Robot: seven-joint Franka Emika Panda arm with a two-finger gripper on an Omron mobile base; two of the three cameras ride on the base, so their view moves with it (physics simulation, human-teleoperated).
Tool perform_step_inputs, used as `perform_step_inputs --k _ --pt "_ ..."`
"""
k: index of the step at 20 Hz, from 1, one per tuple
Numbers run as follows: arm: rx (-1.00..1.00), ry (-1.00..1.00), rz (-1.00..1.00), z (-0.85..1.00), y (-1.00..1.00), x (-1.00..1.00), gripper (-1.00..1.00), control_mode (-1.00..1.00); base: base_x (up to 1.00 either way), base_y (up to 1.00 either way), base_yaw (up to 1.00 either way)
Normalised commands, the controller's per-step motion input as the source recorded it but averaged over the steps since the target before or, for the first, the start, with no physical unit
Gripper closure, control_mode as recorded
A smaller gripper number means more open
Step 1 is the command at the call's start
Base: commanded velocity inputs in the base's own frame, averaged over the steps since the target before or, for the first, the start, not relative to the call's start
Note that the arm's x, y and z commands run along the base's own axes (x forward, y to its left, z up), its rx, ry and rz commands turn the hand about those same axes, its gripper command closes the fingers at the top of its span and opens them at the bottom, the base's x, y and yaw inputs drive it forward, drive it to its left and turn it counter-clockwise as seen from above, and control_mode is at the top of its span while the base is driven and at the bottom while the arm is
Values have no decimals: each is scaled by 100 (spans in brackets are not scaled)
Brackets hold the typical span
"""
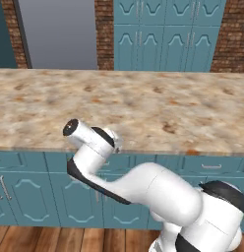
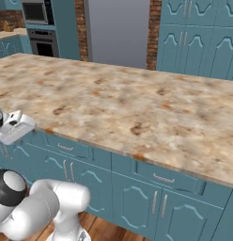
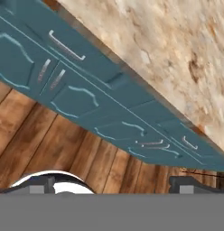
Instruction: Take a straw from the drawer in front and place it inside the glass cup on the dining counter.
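The dining counter (image 1: 143, 103) is a long beige speckled slab across the middle, also seen as the counter (image 2: 137, 103) and the counter (image 3: 177, 49). Under its near edge runs a row of shut teal drawers with silver bar handles: one drawer (image 3: 64, 43), one drawer (image 2: 66, 147) and one drawer (image 1: 212, 166). My hand (image 1: 106, 140) hangs at the counter's front edge, just above the drawer row, and sits at the far left as the hand (image 2: 14, 127). My gripper (image 3: 113, 184) is open, its tips wide apart with nothing between them. The straw and the glass cup are out of view.
Teal cabinet doors (image 1: 25, 197) with vertical handles stand below the drawers over a wooden floor (image 3: 50, 144). Behind the counter are tall teal cabinets (image 1: 163, 34), brick wall strips and a grey fridge (image 1: 57, 32). An oven stack (image 2: 41, 28) stands at the back left.
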Motion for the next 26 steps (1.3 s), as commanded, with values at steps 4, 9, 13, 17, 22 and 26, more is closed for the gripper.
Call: perform_step_inputs --k 4,9,13,17,22,26 --pt "-30 0 0 -50 53 16 -100 -100 0 0 0" --pt "-30 -1 0 -41 28 37 -100 -100 0 0 0" --pt "-26 0 0 -43 10 57 -100 -100 0 0 0" --pt "-26 -2 0 -46 6 55 -100 -100 0 0 0" --pt "-25 -3 0 -41 0 40 -100 -100 0 0 0" --pt "-24 -6 0 -39 0 32 -100 -100 0 0 0"
